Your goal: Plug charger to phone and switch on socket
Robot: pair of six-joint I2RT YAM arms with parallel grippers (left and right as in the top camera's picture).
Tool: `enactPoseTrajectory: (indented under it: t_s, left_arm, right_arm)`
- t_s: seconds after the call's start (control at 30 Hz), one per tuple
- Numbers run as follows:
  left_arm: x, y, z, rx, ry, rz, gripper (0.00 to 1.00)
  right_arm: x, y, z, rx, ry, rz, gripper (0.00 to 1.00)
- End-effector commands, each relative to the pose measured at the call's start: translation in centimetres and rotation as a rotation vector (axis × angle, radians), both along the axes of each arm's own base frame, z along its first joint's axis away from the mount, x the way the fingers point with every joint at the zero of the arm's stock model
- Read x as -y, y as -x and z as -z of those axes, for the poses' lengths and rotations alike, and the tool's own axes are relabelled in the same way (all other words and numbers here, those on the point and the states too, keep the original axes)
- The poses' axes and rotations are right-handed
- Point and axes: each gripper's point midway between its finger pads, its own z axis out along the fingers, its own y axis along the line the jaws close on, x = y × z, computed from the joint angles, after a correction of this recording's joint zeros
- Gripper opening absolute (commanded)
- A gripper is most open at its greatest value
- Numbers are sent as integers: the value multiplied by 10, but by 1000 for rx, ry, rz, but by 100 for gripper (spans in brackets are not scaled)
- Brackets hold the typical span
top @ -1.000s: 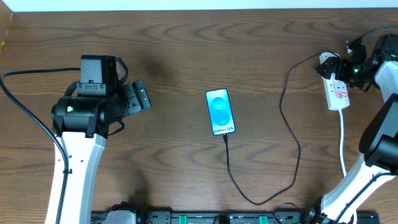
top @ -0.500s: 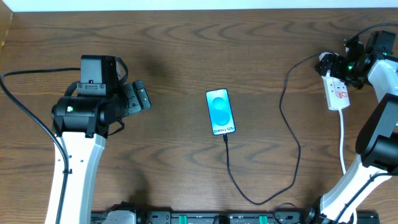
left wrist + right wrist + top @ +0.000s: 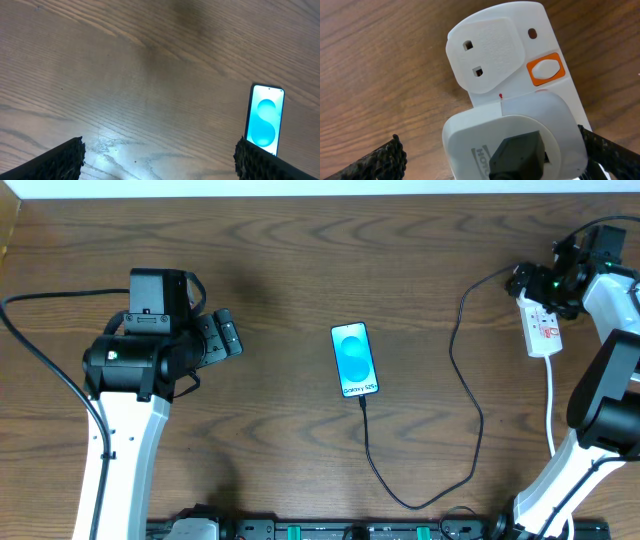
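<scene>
The phone (image 3: 355, 360) lies face up mid-table with its blue-cyan screen lit; it also shows in the left wrist view (image 3: 265, 120). The black charger cable (image 3: 462, 390) runs from the phone's near edge, loops toward the front and rises to the socket strip (image 3: 541, 328) at the far right. In the right wrist view a black plug (image 3: 516, 150) sits in a white adapter (image 3: 470, 135) on the strip (image 3: 520, 30), beside an orange switch (image 3: 546, 70). My right gripper (image 3: 495, 160) is open, its fingers either side of the adapter. My left gripper (image 3: 160, 160) is open and empty, left of the phone.
The strip's white cord (image 3: 551, 405) runs toward the front edge at the right. An unused outlet (image 3: 480, 55) sits on the strip beyond the adapter. Bare wooden table (image 3: 270, 440) lies between the left arm and the phone.
My right gripper has moved left and slightly farther back, over the far end of the socket strip. The left arm, phone and cable have not moved.
</scene>
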Motion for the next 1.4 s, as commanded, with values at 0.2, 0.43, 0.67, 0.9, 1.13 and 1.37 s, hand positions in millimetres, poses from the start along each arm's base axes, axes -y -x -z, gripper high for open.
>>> enactPoseTrajectory:
  t_s: [0.2,0.43,0.67,0.9,1.13,1.37]
  left_arm:
    - [-3,1,0,-3,-16,1,95]
    - [-3,1,0,-3,-16,1,95]
    - [-3,1,0,-3,-16,1,95]
    - [-3,1,0,-3,-16,1,95]
    - [-3,1,0,-3,-16,1,95]
    - [-3,1,0,-3,-16,1,95]
  right_arm:
    - [-119,38,42,-176,-331,-132,99]
    - [-116,35,41,-162,-323,-136,99]
    - [-103,35,41,-132,-303,-179,99]
    - [-89,35,35,-71,-319,-246,99]
    - [-72,37,28,-9,-348,-292,99]
    - [-54,43,21,1,-355,-292,99]
